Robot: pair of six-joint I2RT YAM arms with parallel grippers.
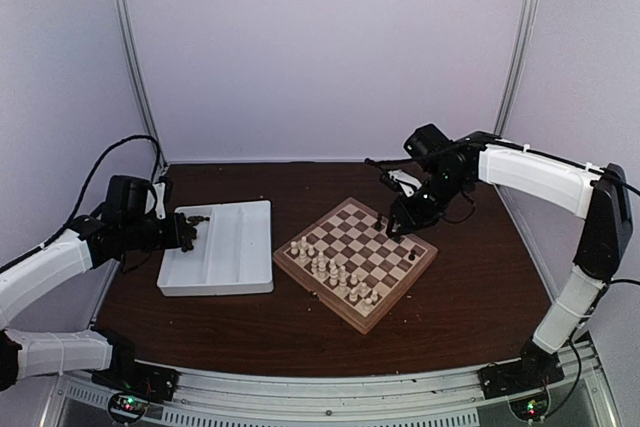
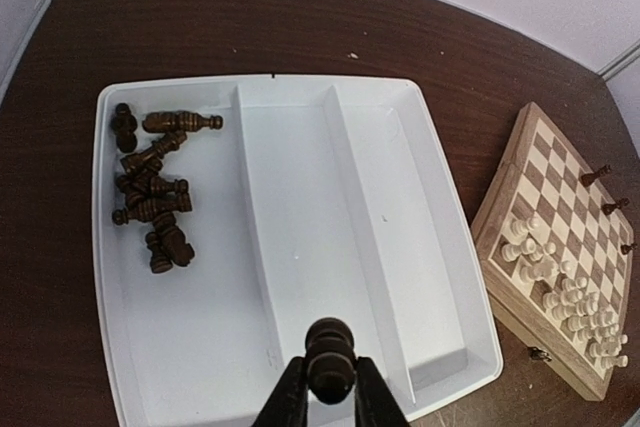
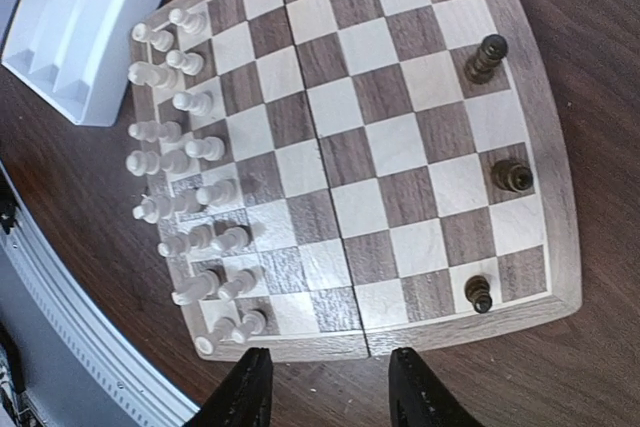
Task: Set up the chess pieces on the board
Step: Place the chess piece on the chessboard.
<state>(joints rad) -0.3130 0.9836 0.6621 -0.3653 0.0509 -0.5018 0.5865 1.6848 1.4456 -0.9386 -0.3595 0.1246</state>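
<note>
while the left pincer (image 2: pixel 330 394) holds a dark chess piece (image 2: pixel 330 352), the right pincer (image 3: pixel 325 389) is open, the board (image 3: pixel 560 237) just ahead.

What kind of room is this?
Probably a robot lab's test booth: plain white walls, a left arm and right arm mounted at a dark table, with a chessboard and tray laid out.

All views look down (sharing the board (image 1: pixel 378 244)).
</note>
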